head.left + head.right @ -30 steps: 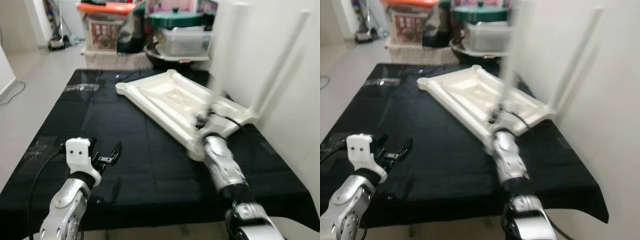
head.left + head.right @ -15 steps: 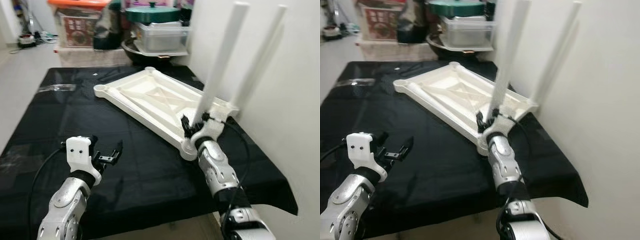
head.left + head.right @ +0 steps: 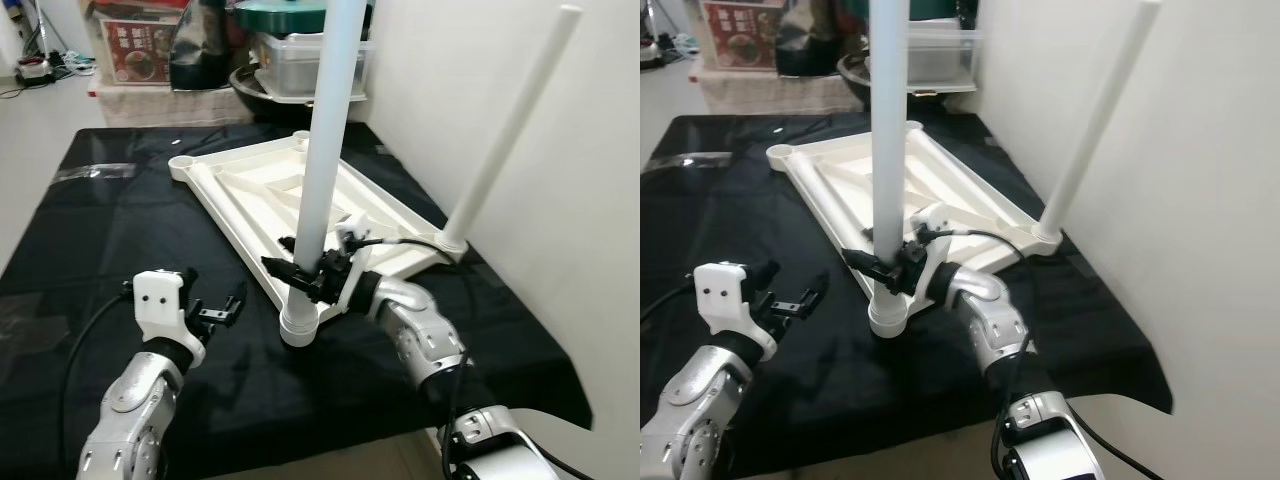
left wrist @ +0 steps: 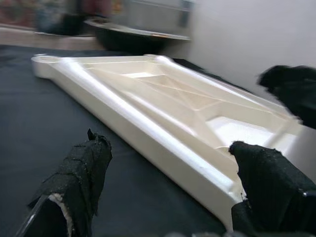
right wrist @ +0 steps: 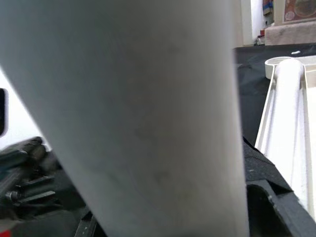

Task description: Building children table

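Here the right hand grips a white leg standing in the tabletop's corner socket.

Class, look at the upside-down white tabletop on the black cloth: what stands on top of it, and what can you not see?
Two white legs stand on the tabletop: the near leg, clamped by the right gripper, and the far leg at another corner. The tabletop's downward face is hidden.

Right gripper clamps upright white leg; left gripper gapes.
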You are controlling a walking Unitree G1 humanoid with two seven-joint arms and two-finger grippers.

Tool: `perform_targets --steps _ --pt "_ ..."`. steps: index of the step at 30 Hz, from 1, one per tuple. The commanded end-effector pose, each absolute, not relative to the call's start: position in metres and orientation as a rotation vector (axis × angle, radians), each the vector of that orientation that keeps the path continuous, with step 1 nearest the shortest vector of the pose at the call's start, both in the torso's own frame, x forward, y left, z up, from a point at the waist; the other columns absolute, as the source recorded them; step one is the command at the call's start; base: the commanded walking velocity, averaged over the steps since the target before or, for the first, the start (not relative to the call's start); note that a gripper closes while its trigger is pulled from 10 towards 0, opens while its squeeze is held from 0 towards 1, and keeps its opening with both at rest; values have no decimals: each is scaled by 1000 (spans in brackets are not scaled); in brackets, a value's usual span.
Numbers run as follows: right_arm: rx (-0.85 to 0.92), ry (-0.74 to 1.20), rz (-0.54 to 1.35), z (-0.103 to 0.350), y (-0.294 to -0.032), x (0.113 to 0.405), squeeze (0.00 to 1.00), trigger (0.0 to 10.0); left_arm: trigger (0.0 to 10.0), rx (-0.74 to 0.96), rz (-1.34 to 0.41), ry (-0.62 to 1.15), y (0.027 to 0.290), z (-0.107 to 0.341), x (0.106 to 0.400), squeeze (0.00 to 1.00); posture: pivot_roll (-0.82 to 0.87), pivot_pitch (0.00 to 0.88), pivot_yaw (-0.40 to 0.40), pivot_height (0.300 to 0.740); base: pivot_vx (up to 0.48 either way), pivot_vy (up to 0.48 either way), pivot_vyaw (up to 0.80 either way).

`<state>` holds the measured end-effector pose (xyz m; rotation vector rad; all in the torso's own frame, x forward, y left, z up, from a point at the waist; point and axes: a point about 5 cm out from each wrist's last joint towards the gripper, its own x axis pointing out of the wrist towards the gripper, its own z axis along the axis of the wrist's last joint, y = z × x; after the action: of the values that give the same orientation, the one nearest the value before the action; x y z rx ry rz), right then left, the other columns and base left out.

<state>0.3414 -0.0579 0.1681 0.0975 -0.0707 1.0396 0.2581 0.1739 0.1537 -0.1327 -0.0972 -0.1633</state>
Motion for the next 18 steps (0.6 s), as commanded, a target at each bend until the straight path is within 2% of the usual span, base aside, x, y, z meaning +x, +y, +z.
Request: perform_targets --steps 1,3,4,6,7,8,10,11,12,13,15,16,17,18 --pt "120 -54 1011 162 -59 343 0 0 10000 -134 -164 -91 173 153 257 0 123 0 -118 740 0 0 0" --pt "120 -58 1013 161 -59 344 0 0 10000 -134 -164 -91 173 153 257 0 123 0 -118 740 0 0 0" --pt "94 -38 888 157 -66 351 0 0 10000 -135 -166 -91 173 153 256 0 113 0 -115 740 0 0 0" --pt "80 49 482 146 -93 369 0 0 10000 -137 -169 -91 173 153 256 0 112 0 -115 740 0 0 0" --pt "80 49 482 146 -93 369 0 0 10000 -137 -169 -91 173 153 256 0 112 0 -115 740 0 0 0" --pt "75 73 389 144 -100 371 0 0 10000 -138 -170 -91 173 153 256 0 112 0 -115 740 0 0 0" --pt "75 73 389 144 -100 371 0 0 10000 -138 -170 -91 173 153 256 0 112 0 -115 740 0 0 0" --pt "68 149 96 132 -132 372 0 0 10000 -138 -170 -91 172 153 256 0 100 0 -112 740 0 0 0" --pt "68 149 96 132 -132 372 0 0 10000 -138 -170 -91 172 153 256 0 100 0 -112 740 0 0 0" --pt "47 199 -99 122 -155 364 0 0 10000 -137 -167 -92 172 153 256 0 92 0 -110 740 0 0 0" --pt "47 199 -99 122 -155 364 0 0 10000 -137 -167 -92 172 153 256 0 92 0 -110 740 0 0 0" --pt "27 232 -234 116 -171 356 0 1176 10000 -136 -165 -92 172 153 257 0 90 0 -109 740 0 0 0" --pt "14 221 -257 115 -175 353 0 10000 10000 -136 -164 -92 172 152 257 0 83 0 -104 740 0 0 0" --pt "14 221 -257 115 -175 353 0 10000 10000 -136 -164 -92 172 152 257 0 83 0 -104 740 0 0 0"
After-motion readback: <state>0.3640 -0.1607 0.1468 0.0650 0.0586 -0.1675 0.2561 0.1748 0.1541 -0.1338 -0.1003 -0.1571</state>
